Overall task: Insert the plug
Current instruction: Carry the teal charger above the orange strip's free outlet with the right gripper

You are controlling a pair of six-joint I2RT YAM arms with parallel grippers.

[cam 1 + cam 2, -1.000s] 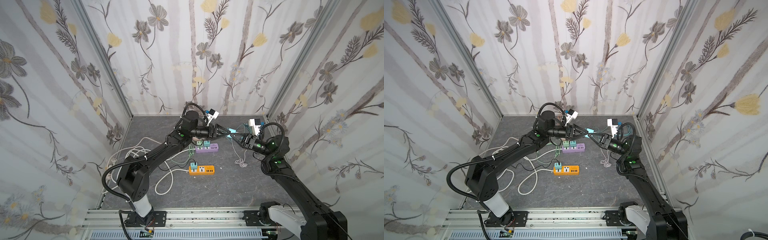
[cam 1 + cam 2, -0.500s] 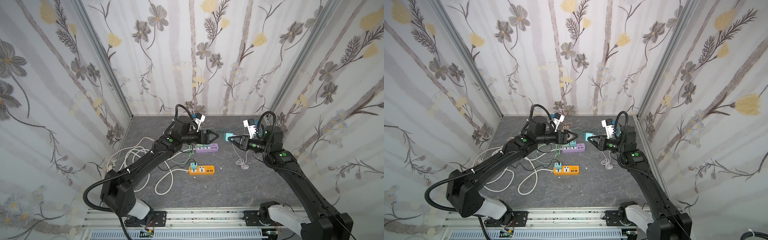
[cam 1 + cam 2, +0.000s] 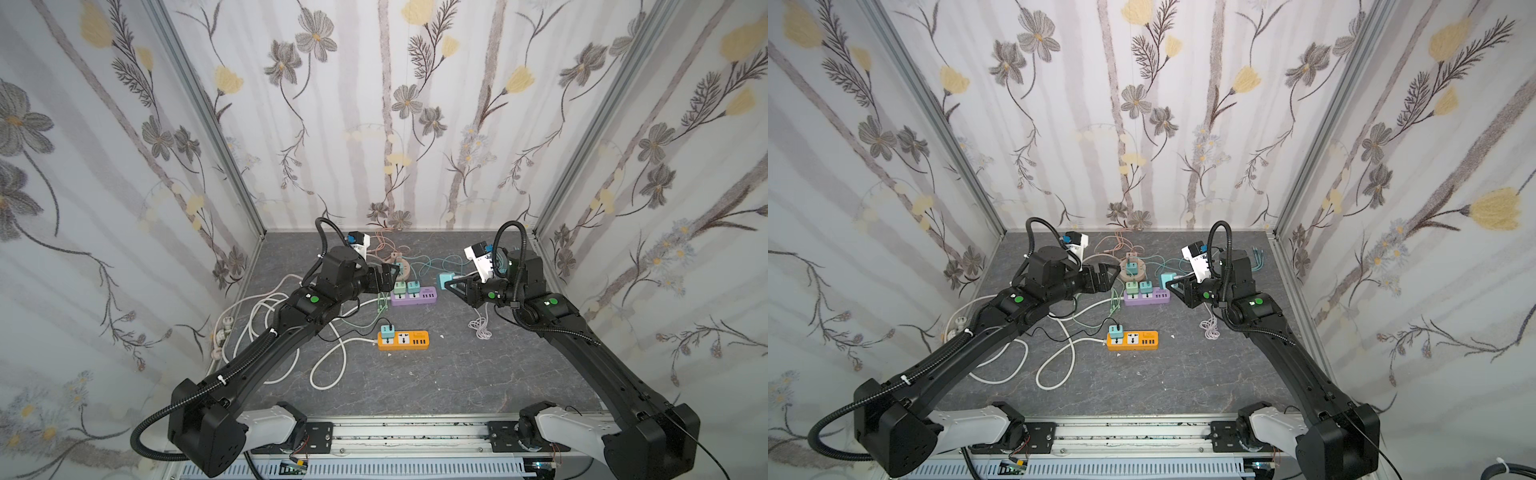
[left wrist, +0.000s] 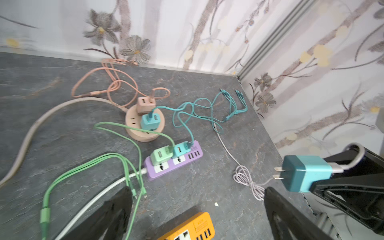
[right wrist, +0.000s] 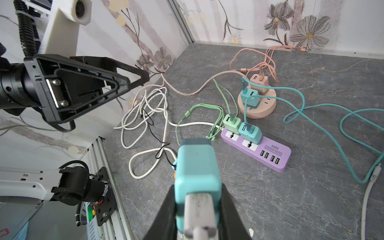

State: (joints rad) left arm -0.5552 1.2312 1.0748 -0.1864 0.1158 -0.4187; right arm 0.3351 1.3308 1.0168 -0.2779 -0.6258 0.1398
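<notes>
Clamping the teal plug point(image 5: 197, 172) midair, the right claw point(image 3: 453, 286) faces the left claw point(image 3: 390, 277), spread empty.

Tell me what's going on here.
The right gripper holds a teal plug with a white cable in the air, not yet in any socket. The left gripper is open and empty. The purple power strip has two plugs in it; the orange power strip has one and a free socket.
</notes>
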